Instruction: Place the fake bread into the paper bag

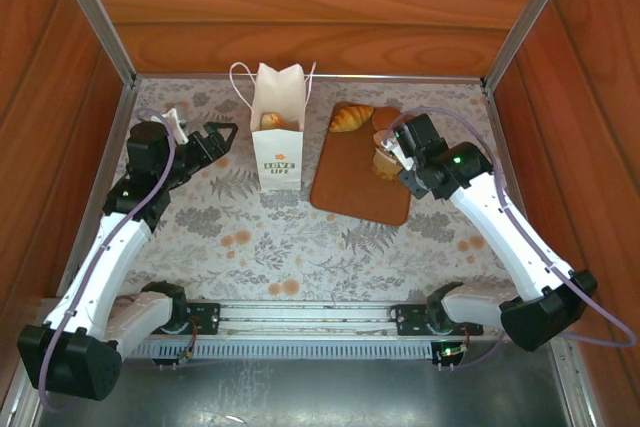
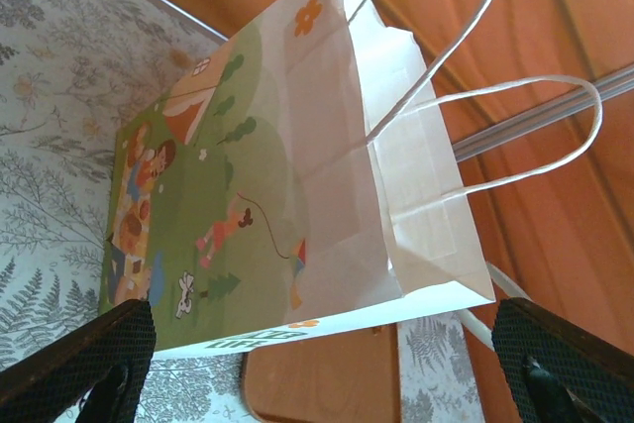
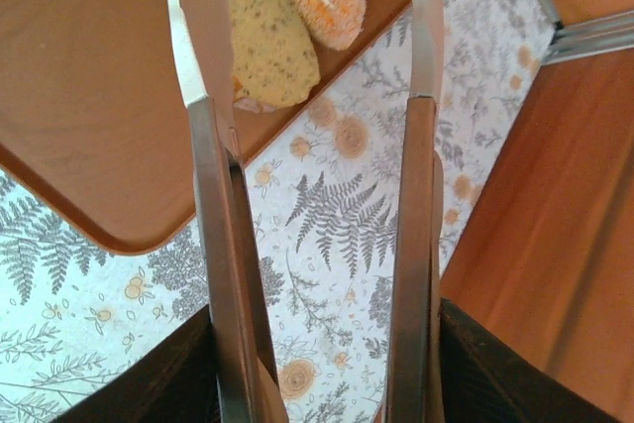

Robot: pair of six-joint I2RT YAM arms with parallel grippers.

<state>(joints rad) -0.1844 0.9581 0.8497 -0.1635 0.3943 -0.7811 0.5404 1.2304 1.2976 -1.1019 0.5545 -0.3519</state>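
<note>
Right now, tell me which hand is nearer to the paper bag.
Left. The left hand sits just left of the paper bag, apart from it; the right hand hangs over the brown board's right side, farther off.

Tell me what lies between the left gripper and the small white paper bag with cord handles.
Nothing but a bare strip of floral table cover separates the left gripper from the white paper bag, as the top view shows.
</note>
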